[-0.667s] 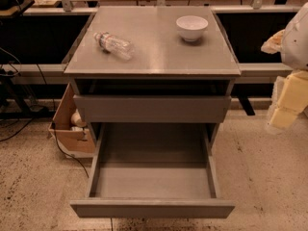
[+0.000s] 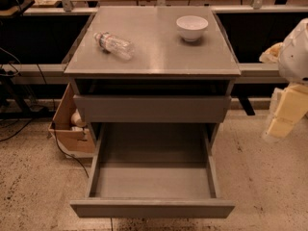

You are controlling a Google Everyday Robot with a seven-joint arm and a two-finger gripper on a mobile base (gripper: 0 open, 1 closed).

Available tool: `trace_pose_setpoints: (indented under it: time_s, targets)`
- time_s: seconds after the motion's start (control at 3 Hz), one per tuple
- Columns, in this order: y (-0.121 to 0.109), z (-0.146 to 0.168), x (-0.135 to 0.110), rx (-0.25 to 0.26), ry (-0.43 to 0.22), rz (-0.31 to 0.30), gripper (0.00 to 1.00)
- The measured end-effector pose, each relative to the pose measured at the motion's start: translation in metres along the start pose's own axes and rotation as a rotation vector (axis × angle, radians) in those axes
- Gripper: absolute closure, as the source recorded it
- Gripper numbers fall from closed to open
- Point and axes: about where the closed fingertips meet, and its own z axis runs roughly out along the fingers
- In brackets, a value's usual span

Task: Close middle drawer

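Observation:
The middle drawer point(image 2: 152, 182) of the grey cabinet is pulled far out toward me. It is empty, and its plain flat front point(image 2: 152, 208) is near the bottom of the view. The upper drawer front point(image 2: 152, 109) above it stands slightly out, with a dark gap under the tabletop. The lowest drawer is hidden under the open one. My gripper point(image 2: 283, 117), cream-coloured under the white arm, hangs at the right edge. It is beside the cabinet well above the upper drawer's height, apart from every drawer.
On the cabinet top point(image 2: 154, 57) lie a clear plastic bottle point(image 2: 114, 44) on its side and a white bowl point(image 2: 192, 28). A cardboard box point(image 2: 67, 124) and cables sit on the floor to the left. Benches run along the back.
The gripper sits slightly lower at the right edge. The middle drawer is as far out as before.

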Motion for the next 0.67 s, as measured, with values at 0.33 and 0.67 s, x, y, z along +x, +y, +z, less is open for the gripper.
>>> trace_pose_setpoints:
  time_s: [0.33,0.67]
  targets:
    - [0.011,0.048,0.018,-0.032,-0.031,-0.026,0.0]
    - [0.026,0.1,0.036,-0.077,-0.076,-0.055,0.0]
